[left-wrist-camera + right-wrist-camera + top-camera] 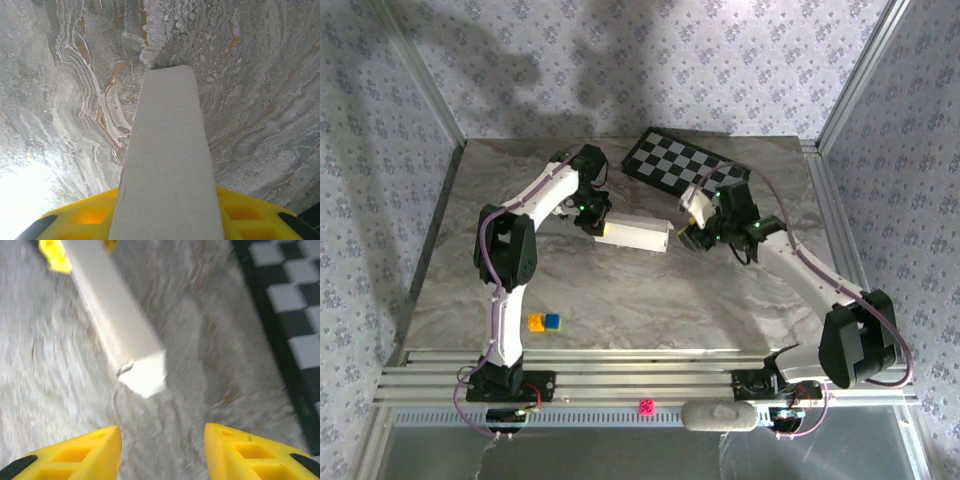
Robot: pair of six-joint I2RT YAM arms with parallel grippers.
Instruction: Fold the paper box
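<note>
My left gripper (594,224) is clamped on one end of the paper box (638,235). The box is folded into a long, slim white block with plain flat faces and crisp edges. It reaches out from my fingers toward my right gripper (162,442), over the middle of the marbled table (640,295), near the checkered board (685,170). My right fingers stand apart with nothing between them. The box's squared free end lies just ahead of them, with a small dark gap along one edge.

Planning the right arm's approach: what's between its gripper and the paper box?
Bare tabletop, in the right wrist view, separates the right gripper from the paper box.
</note>
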